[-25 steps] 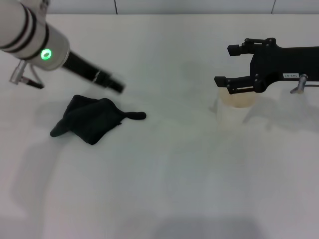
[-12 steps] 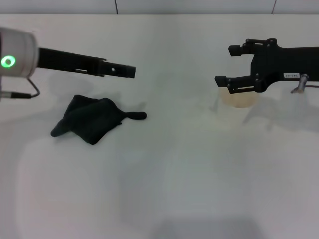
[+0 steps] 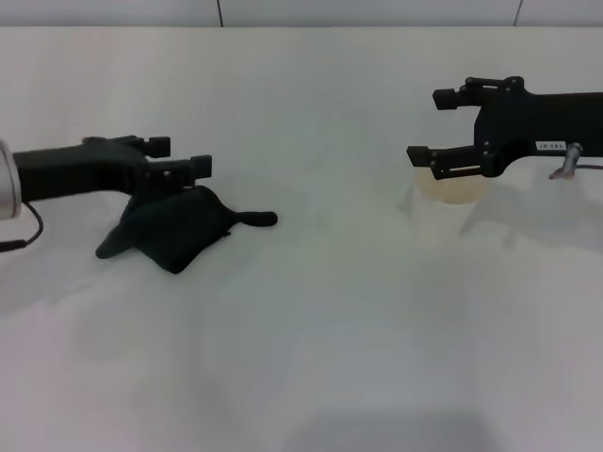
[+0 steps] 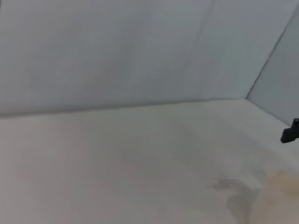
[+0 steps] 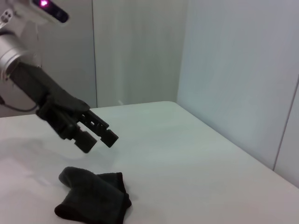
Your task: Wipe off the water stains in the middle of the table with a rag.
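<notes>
Water stains are what the job is about, and the only sign of them I can make out is a pale orange-brown patch on the right half of the table, lying right under the right gripper. Its edges are faint against the white top, and part of it is hidden by the black fingers above it. In the left wrist view a yellowish smear with a greyish mark beside it shows on the tabletop, near a black fingertip at the frame's edge.

Well apart from that patch, on the left half of the table, lies the rag, a crumpled dark cloth with one thin corner sticking out like a tail toward the middle. It lies flat on the table, not lifted.

The left gripper hangs just above the far edge of the rag, arm reaching in from the left. Its two fingers stand apart with a clear gap between them and hold nothing; from the right wrist view it sits above the cloth with air under it, its fingers spread.

The right gripper is level over the orange-brown patch, its fingers wide apart and empty, the arm stretching in from the right edge.
</notes>
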Available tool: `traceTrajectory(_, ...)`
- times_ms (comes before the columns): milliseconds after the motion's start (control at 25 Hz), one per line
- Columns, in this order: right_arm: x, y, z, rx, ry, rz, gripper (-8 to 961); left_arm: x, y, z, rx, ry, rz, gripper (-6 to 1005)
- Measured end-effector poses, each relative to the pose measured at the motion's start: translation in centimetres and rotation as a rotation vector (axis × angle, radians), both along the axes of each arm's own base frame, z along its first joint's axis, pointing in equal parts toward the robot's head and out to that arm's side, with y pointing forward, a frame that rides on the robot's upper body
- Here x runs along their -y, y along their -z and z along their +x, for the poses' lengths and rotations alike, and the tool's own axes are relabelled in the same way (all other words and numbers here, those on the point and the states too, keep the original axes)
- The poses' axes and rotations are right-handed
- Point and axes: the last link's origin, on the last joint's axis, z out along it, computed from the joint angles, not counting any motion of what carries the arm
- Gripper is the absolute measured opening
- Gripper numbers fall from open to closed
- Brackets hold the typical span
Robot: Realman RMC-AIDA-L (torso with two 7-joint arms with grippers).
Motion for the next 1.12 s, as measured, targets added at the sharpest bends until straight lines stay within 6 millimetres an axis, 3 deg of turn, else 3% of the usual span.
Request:
traceTrajectory(440,0.2,0.5,0.5,0.012,0.007,-0.017,841,0.9,2.9,-2.6,-0.012,0.146,0.121,864)
traceTrajectory(1120,2.2,1.1,0.9,0.077,-0.082,-0.109,841,2.1,4.1,-2.4,0.062,0.149,0.052,861)
